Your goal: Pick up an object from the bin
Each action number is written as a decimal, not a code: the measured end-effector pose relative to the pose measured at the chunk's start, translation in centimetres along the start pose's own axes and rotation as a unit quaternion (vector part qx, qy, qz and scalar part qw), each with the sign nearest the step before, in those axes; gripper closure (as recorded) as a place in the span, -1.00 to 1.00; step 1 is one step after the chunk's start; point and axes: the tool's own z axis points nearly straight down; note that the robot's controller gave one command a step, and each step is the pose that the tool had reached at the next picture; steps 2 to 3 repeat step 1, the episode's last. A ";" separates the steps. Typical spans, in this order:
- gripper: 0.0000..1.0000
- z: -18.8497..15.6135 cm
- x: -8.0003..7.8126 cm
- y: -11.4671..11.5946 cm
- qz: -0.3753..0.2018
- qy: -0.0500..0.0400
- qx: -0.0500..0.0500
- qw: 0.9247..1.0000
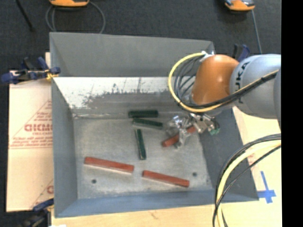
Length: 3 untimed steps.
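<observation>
My gripper (179, 137) hangs low over the right back part of the bin floor. A short red-brown bar (169, 142) lies tilted between its fingers, its lower end sticking out to the left, and the fingers look shut on it. Just left of the gripper lie three dark green bars: one (143, 113) near the back wall, one (147, 123) right below it, and one (140, 144) lying lengthwise toward the front.
Two longer red-brown bars lie near the front wall, one (109, 165) at the left and one (165, 178) at the middle right. The arm with its orange cover and yellow cables reaches over the bin's right rim.
</observation>
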 end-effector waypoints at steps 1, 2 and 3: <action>1.00 -16.5 -1.0 0.4 -0.002 -0.002 0.001 1.000; 1.00 -16.5 -1.0 0.4 -0.002 -0.002 0.001 1.000; 1.00 -16.5 -1.0 0.4 -0.002 -0.002 0.001 1.000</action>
